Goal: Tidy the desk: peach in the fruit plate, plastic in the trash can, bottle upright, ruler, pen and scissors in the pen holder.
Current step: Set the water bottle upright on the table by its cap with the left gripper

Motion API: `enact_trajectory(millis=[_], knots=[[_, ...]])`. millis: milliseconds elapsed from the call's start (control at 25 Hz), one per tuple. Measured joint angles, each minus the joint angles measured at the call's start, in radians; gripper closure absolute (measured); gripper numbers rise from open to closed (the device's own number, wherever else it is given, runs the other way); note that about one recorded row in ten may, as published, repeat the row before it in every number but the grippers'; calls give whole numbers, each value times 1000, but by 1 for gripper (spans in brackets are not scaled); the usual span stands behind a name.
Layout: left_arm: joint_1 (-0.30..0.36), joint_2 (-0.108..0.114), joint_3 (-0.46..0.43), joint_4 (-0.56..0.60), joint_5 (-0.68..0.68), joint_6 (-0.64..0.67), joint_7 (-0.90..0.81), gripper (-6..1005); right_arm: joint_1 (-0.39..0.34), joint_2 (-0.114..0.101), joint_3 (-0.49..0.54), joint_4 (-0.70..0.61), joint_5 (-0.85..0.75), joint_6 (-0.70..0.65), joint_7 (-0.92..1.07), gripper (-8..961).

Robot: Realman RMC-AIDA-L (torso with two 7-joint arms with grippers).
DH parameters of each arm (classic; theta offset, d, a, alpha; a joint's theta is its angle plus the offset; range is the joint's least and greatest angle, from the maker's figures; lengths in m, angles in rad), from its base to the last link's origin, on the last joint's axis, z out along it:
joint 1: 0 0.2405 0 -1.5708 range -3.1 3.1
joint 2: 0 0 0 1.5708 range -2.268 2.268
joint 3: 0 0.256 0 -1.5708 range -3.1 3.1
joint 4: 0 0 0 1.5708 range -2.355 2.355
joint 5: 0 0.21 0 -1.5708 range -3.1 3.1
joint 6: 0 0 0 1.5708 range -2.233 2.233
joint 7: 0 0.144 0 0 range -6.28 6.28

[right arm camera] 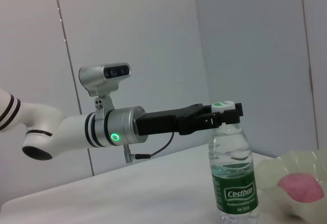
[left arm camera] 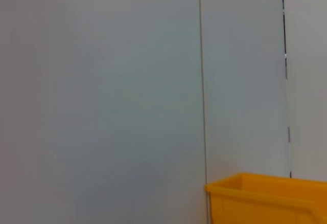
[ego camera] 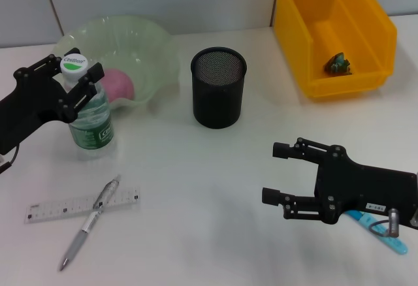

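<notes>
The clear water bottle (ego camera: 91, 119) with a green label stands upright on the table in front of the pale green fruit plate (ego camera: 153, 44). My left gripper (ego camera: 78, 67) is shut on its neck just under the white cap; the right wrist view shows this too (right arm camera: 225, 115). The pink peach (ego camera: 119, 85) lies in the plate. The transparent ruler (ego camera: 59, 207) and grey pen (ego camera: 91, 222) lie crossed at the front left. My right gripper (ego camera: 272, 172) is open and empty at the front right, above the blue scissors (ego camera: 386, 230). The black mesh pen holder (ego camera: 219, 89) stands in the middle.
The yellow bin (ego camera: 375, 38) stands at the back right with a crumpled piece of plastic (ego camera: 338, 64) inside. White table surface lies between the pen holder and my right gripper.
</notes>
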Motion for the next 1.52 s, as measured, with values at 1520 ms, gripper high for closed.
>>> enact_trajectory(millis=[1520], knots=[[6, -4, 3, -8, -1, -46, -15, 481, 8, 0, -8, 1, 0, 2, 0, 123]])
